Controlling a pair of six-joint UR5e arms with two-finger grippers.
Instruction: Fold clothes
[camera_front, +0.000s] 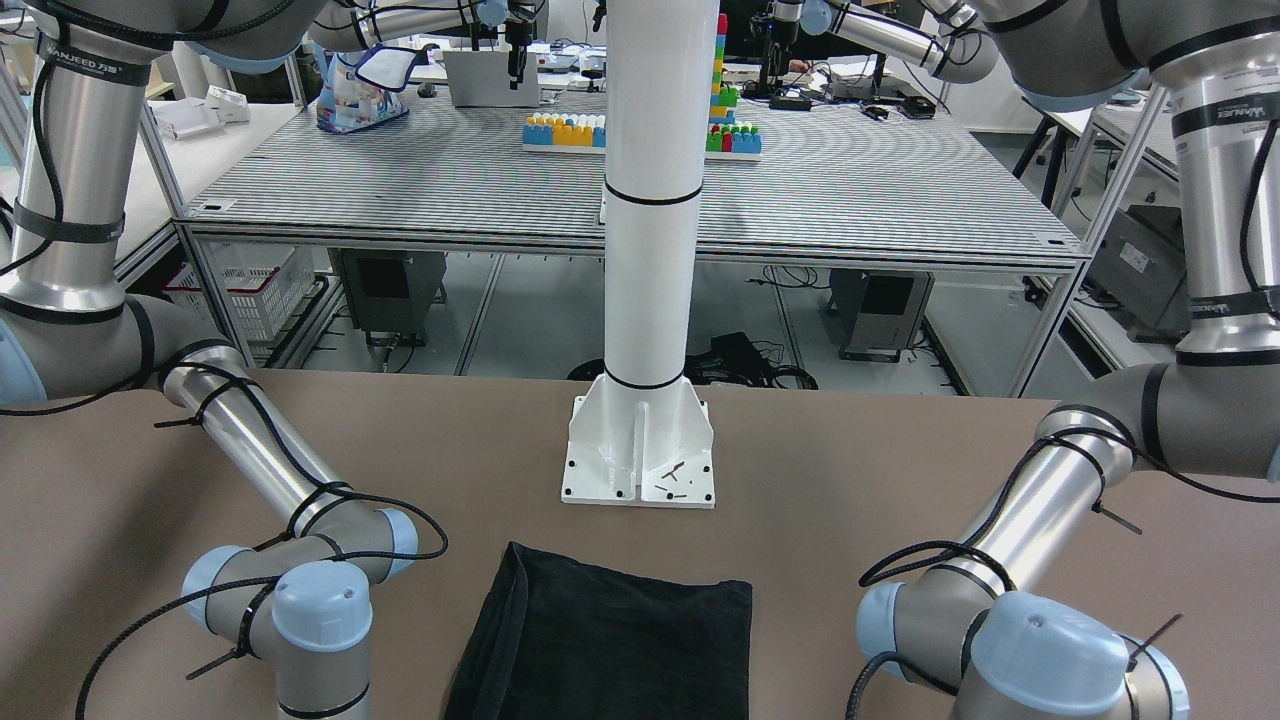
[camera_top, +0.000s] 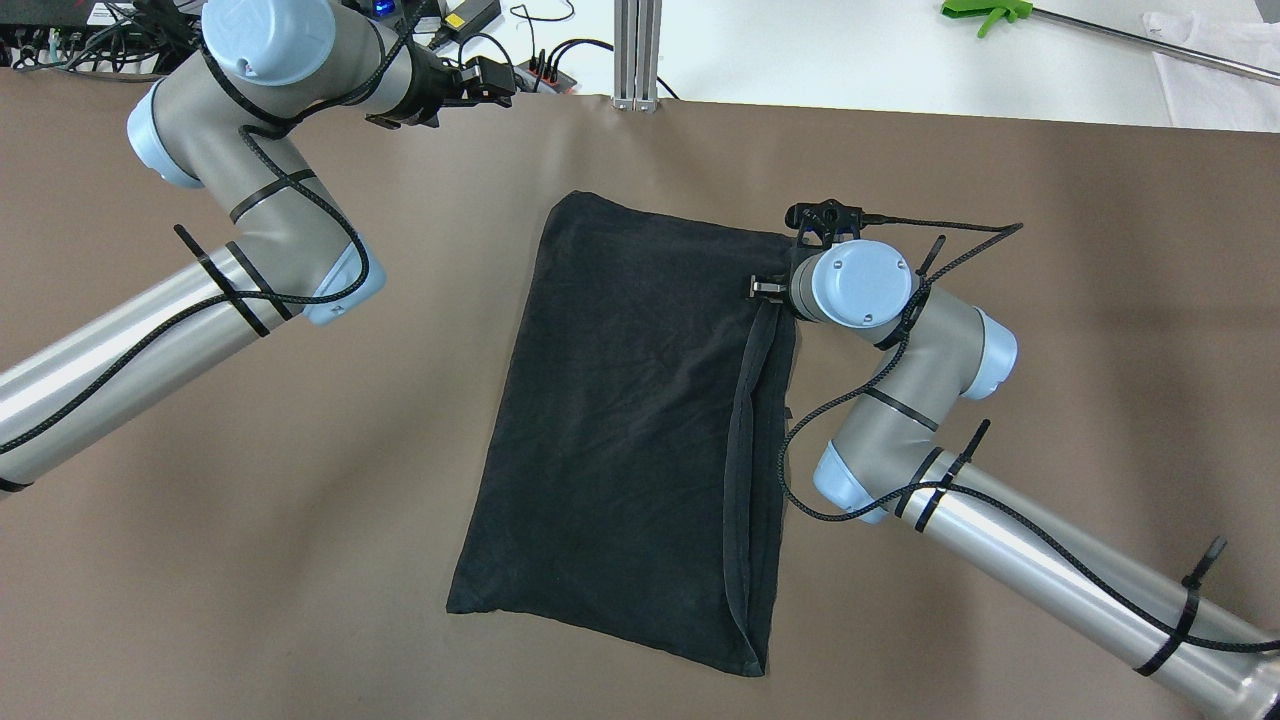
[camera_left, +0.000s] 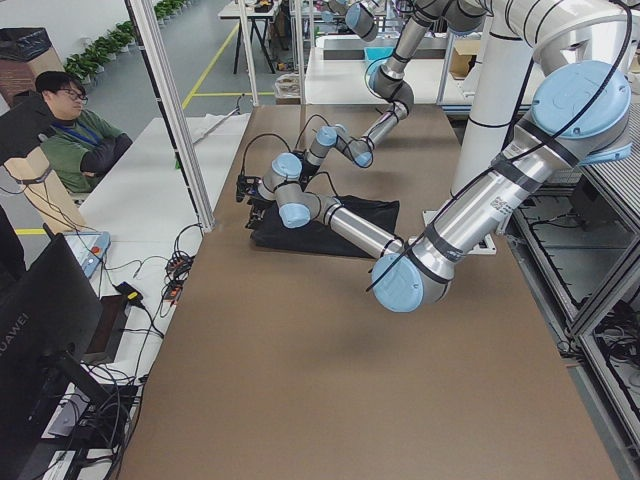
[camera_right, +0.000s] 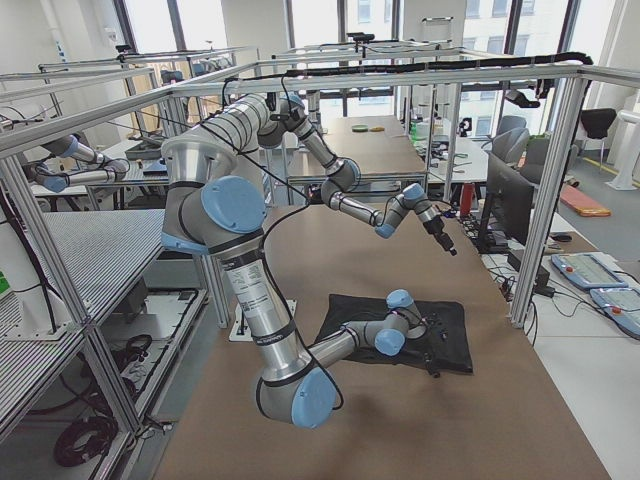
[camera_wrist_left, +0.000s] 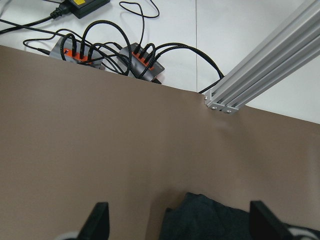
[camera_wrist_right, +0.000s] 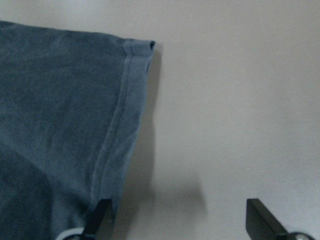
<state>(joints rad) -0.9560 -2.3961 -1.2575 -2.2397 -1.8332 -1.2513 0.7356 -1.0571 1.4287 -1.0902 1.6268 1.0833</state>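
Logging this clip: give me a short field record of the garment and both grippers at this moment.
Garment: black garment, lying flat on the brown table
Left gripper: open, empty, raised near the garment's far left corner
Right gripper: open, empty, low at the far right corner; one finger at the hem, the other over bare table
Grasp: none yet

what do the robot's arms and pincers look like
Both the left arm and right arm are silver tubes with grey joints and pale blue round caps. A black braided cable runs along each, held by black zip ties. The left pincer and right pincer are plain black.
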